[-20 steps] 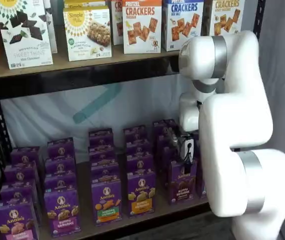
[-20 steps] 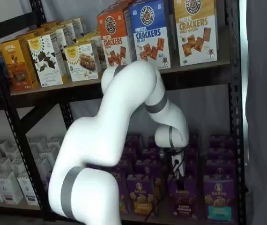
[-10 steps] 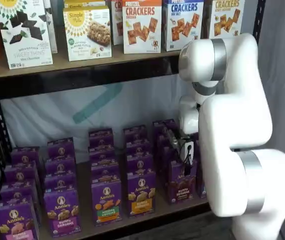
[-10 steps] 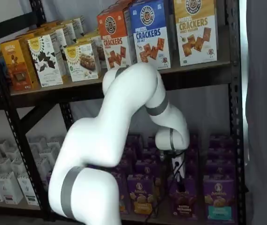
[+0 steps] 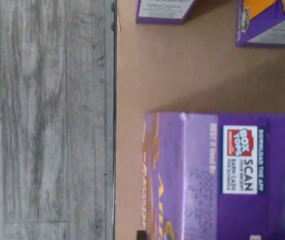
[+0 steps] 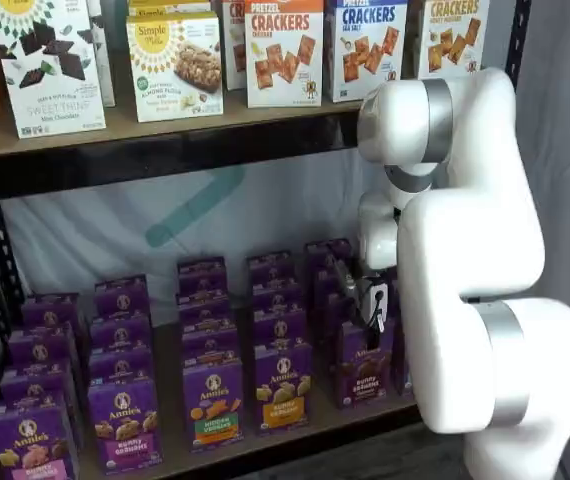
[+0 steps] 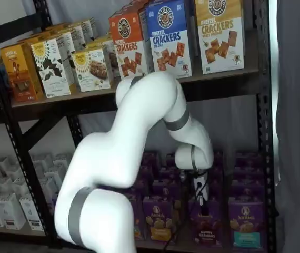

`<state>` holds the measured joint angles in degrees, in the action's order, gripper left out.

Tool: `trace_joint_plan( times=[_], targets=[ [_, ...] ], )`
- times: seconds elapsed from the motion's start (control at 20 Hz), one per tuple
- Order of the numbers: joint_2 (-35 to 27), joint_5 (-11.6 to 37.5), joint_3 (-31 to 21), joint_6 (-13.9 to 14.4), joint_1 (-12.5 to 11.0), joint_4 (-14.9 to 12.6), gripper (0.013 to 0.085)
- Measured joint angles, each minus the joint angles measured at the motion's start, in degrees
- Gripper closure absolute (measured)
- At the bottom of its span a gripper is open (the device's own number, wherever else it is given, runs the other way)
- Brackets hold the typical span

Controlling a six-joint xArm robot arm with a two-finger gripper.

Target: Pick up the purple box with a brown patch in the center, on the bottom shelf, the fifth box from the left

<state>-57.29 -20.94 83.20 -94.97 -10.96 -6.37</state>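
Down at the purple box (image 6: 364, 372) at the lower right of the bottom shelf (image 6: 265, 440), the gripper (image 6: 374, 310) hides whether its fingers are parted.

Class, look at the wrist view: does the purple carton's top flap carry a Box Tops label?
Yes, the purple box shows a white Box Tops label on top.

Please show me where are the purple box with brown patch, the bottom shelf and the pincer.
purple box (image 6: 363, 363): a shelf view, front face.
bottom shelf (image 6: 315, 420): a shelf view, bare front board.
pincer (image 7: 203, 206): a shelf view, black fingers at the box.
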Motion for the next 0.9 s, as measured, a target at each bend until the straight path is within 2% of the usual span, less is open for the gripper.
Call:
trace_joint_plan(
  times=[0.05,0.2,0.25,0.6,0.75,0.9],
  targets=[
    [-0.01,0.04,0.0,-0.16,0.0,0.18,0.045],
    [-0.01,0.16,-0.06,-0.09,0.0,0.11,0.049],
    [-0.01,0.23,-0.1,-0.05,0.0,0.07,0.053],
    [0.19,0.25,-0.27,0.3,-0.02,-0.34,0.053],
    [0.23,-0.31,-0.13,0.66,0.07,-0.64,0.061],
    [0.25,-0.26,-0.18,0.56,0.18,-0.43,0.065]
  ],
)
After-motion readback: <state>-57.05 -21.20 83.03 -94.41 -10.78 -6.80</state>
